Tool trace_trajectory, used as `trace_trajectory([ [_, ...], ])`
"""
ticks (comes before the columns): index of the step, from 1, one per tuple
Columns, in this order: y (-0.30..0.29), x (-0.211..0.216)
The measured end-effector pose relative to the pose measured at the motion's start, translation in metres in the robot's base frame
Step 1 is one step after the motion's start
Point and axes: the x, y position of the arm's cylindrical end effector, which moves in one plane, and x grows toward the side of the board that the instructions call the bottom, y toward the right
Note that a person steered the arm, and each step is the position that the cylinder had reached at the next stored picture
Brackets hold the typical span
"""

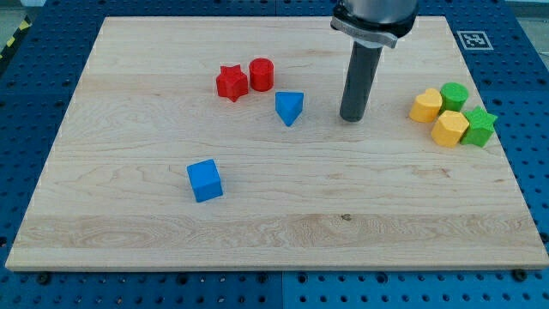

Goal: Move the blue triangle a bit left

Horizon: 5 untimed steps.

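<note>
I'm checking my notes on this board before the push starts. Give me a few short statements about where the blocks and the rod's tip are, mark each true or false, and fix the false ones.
1. My tip stands to the view's right of the blue triangle block, with a gap between them. True.
2. The red star block lies alone, far from the red cylinder block. False: the two sit side by side, near the view's top.
3. The blue cube block lies below and to the left of the blue triangle in the view. True.
4. The yellow and green blocks are scattered across the wooden board. False: they cluster at the view's right edge.
</note>
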Motion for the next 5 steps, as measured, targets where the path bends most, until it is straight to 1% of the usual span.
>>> trace_trajectory([
  [2, -0.011, 0.003],
  [3, -0.011, -0.01],
  [5, -0.056, -0.02],
])
